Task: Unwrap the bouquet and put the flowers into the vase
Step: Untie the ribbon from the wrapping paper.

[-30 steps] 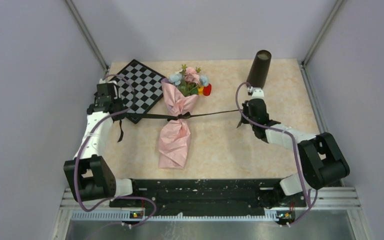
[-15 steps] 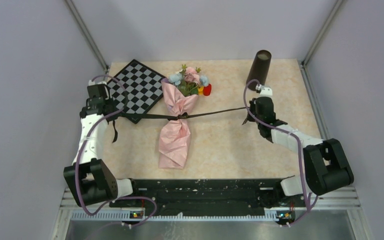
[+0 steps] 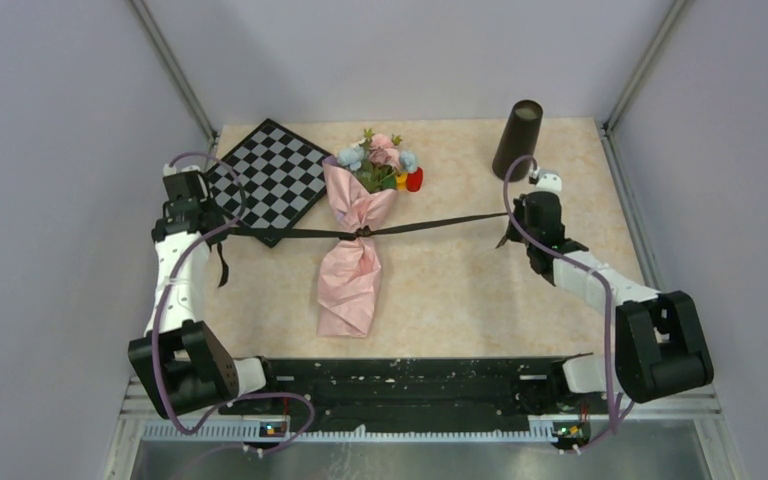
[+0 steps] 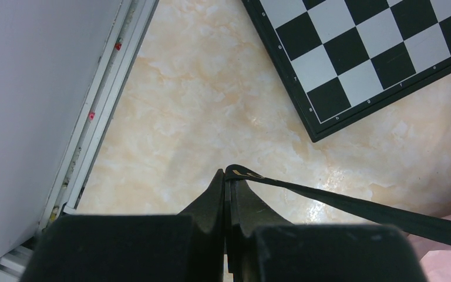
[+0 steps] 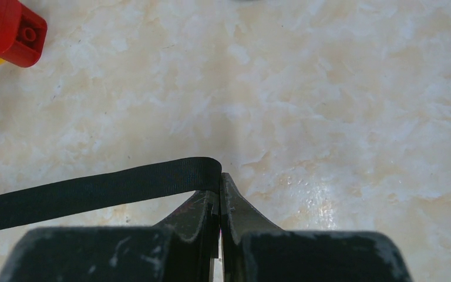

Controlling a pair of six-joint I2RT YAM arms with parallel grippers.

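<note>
We see left gripper (image 4: 228,174), right gripper (image 5: 219,180) each pinching black ribbon (image 3: 430,224) end; ribbon taut across bouquet (image 3: 350,272), frame centre.

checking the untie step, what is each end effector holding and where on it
Both pinch the black ribbon: left end effector on its left tail, right end effector on its right tail.

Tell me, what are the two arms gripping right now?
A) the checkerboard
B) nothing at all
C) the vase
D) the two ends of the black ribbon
D: the left gripper and the right gripper are each shut on one end of the ribbon, which runs taut across the bouquet.
</note>
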